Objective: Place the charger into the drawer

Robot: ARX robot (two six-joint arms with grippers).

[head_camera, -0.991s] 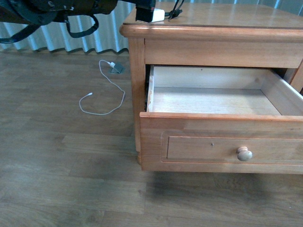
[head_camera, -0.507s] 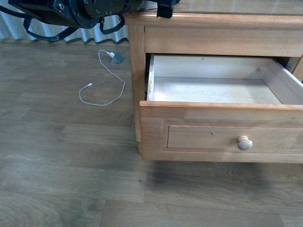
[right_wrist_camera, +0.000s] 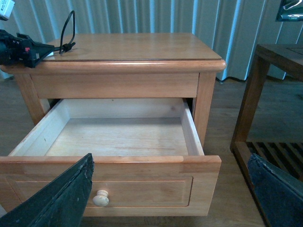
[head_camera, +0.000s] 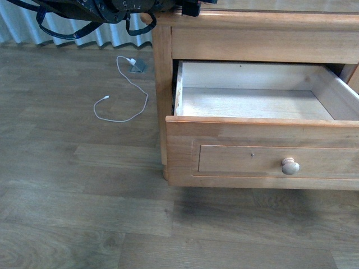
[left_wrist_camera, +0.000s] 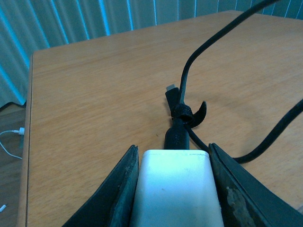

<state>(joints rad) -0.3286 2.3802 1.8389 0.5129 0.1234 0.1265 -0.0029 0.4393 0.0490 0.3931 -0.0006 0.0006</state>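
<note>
Up by the front left corner of the nightstand top (left_wrist_camera: 94,94), the left gripper (left_wrist_camera: 173,152) squeezes the white charger (left_wrist_camera: 175,189) tight between its jaws, its black cable (left_wrist_camera: 188,71) runs off across the wood, and the right gripper (right_wrist_camera: 173,187) hangs with jaws spread wide, holding nothing, in front of the pulled-out drawer (head_camera: 241,159).

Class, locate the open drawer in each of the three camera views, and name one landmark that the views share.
Front view: the drawer stands open at centre right, cut off by the right edge.
Left wrist view: not in it; only the left claw gripping the charger, and the nightstand top.
Right wrist view: the drawer fills the lower middle, open and empty.
Shared landmark: the nightstand top, seen in all three.
</note>
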